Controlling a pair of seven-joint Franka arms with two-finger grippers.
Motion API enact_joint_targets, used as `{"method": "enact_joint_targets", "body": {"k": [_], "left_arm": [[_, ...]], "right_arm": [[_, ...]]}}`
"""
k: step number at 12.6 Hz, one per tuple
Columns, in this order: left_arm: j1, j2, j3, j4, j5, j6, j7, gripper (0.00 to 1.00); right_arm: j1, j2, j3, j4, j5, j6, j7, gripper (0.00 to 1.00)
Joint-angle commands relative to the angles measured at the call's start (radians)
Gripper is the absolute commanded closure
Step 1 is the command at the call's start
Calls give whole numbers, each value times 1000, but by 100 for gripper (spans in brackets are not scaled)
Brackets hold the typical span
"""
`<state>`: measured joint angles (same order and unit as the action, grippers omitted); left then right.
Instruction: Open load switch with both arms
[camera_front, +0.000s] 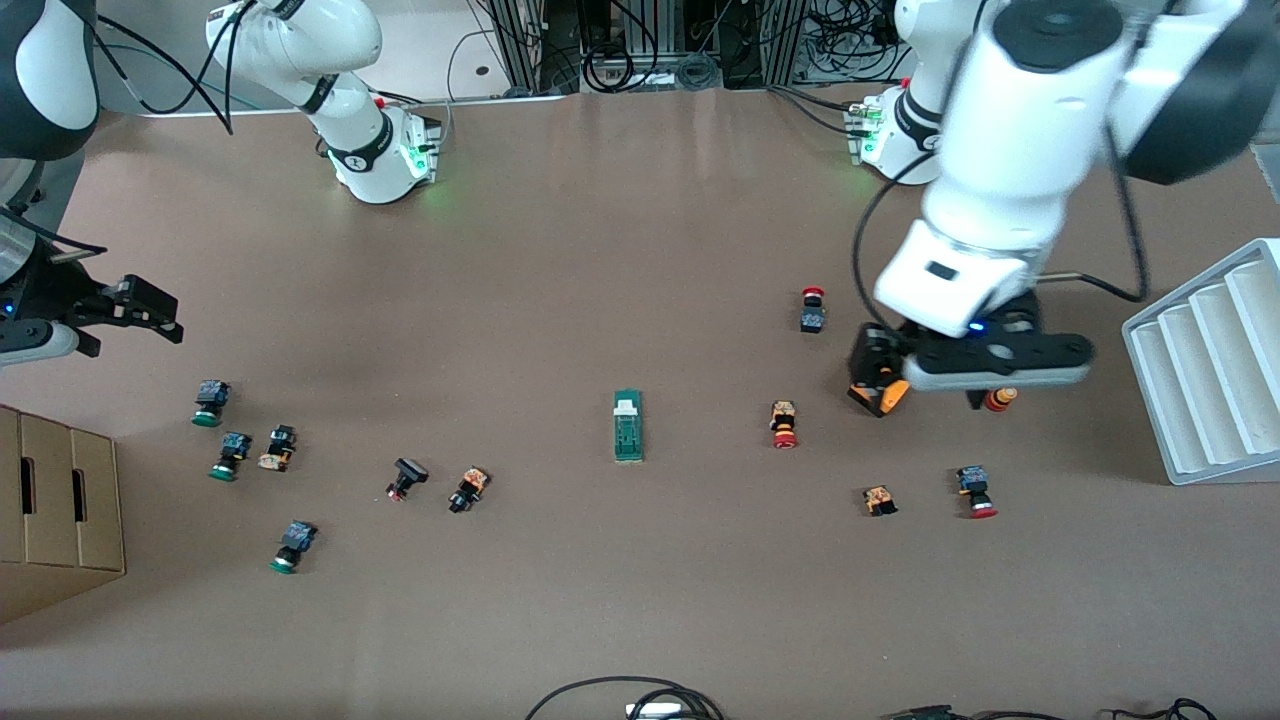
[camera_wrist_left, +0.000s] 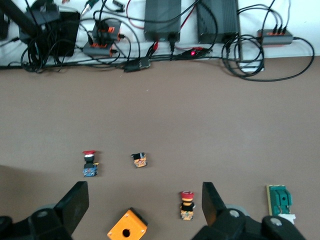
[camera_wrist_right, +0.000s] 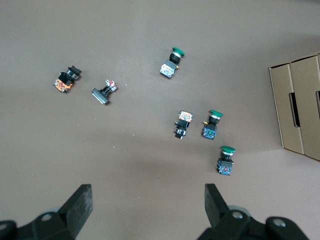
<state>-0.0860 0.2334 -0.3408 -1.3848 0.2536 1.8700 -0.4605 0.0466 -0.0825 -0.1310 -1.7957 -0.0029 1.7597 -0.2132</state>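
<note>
The load switch (camera_front: 628, 425), a slim dark-green block with a white tab, lies flat near the middle of the table. It also shows at the edge of the left wrist view (camera_wrist_left: 280, 201). My left gripper (camera_front: 920, 375) hangs open and empty over an orange box with a hole (camera_front: 878, 385), toward the left arm's end of the table. In its wrist view the left gripper (camera_wrist_left: 144, 202) frames that orange box (camera_wrist_left: 127, 230) and a red push button (camera_wrist_left: 186, 205). My right gripper (camera_front: 150, 310) hovers open and empty at the right arm's end; in the right wrist view this gripper (camera_wrist_right: 147, 202) has bare table below it.
Green push buttons (camera_front: 210, 402) (camera_front: 232, 455) (camera_front: 292, 545) and small black parts (camera_front: 405, 478) lie toward the right arm's end, beside a cardboard box (camera_front: 50, 510). Red push buttons (camera_front: 783, 425) (camera_front: 975, 492) (camera_front: 812, 310) lie near the left arm. A white ribbed rack (camera_front: 1210, 360) stands at that end.
</note>
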Motion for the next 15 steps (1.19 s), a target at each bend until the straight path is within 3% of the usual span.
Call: {"method": "enact_joint_targets", "body": {"k": [1, 5, 9, 15], "left_arm": [[17, -20, 72, 3, -89, -52, 74, 0], [81, -31, 141, 6, -177, -109, 183, 0], [84, -39, 276, 6, -243, -166, 274, 0], [112, -25, 327, 4, -244, -207, 339, 0]], "right_arm": [[4, 17, -2, 25, -25, 3, -6, 0], [4, 17, -4, 25, -25, 3, -6, 0], [4, 17, -2, 25, -25, 3, -6, 0], [3, 18, -2, 25, -26, 4, -6, 0]]}}
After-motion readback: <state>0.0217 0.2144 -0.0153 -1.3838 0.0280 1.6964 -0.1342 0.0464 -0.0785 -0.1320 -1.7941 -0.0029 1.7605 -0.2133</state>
